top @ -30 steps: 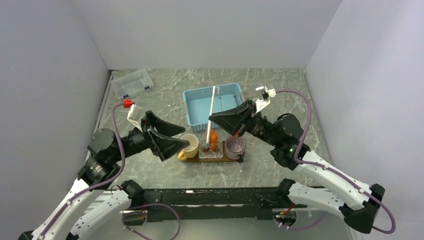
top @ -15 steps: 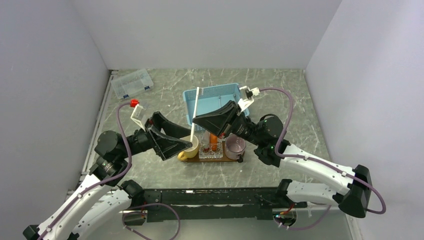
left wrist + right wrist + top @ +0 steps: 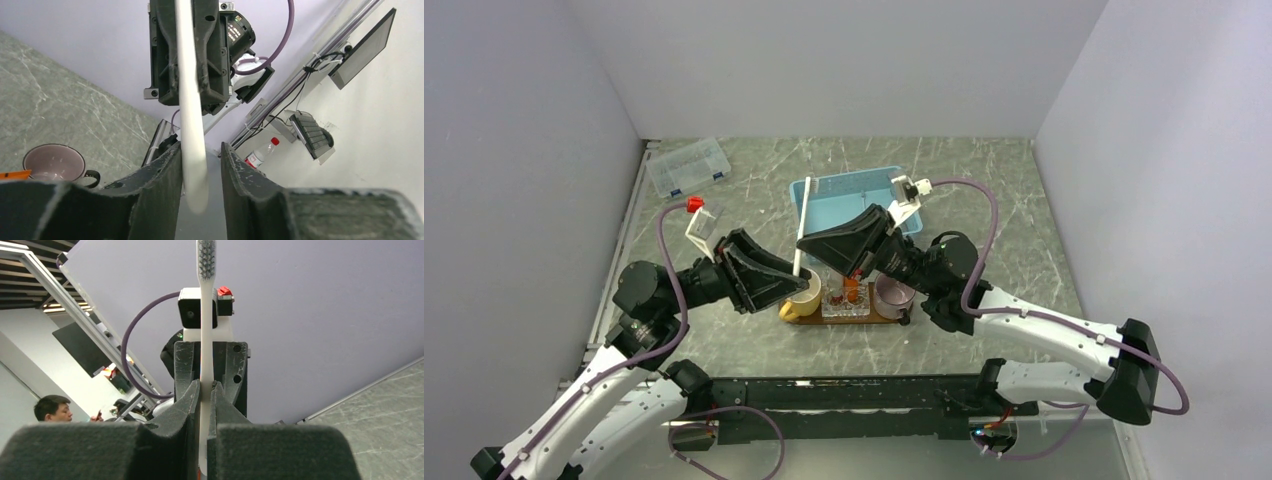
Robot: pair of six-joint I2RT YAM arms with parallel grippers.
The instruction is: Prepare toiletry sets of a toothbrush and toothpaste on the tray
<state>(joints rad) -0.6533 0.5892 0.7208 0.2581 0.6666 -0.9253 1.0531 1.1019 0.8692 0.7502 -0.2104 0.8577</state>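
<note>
Looking down from above: we see the right gripper (image 3: 803, 244) clamped on the white toothbrush (image 3: 804, 205), which stands nearly upright over the yellow mug (image 3: 792, 306) at the left end of the tray (image 3: 869, 319).
Left arm, top view: the left gripper (image 3: 802, 282) reaches in low at the toothbrush's bottom end, just above that mug.
Progress, top view: an orange tube (image 3: 852, 289) stands in the clear holder (image 3: 844, 306) on the tray, between the yellow mug and the purple mug (image 3: 892, 294). The toothbrush is not yet set down, so we judge that no set is finished.
Room, top view: the blue basket (image 3: 849, 195) sits just behind the tray. Both arms crowd the tray's left end, while bare surface (image 3: 724, 200) shows to the left.
Left wrist view: the jaws stand partway apart on either side of the handle's tip. A gap shows on one side, so we read this gripper as not yet grasping.
Right wrist view: the fingers pinch the handle tight, with the bristles (image 3: 206, 259) pointing up and the left gripper facing us just beyond.
</note>
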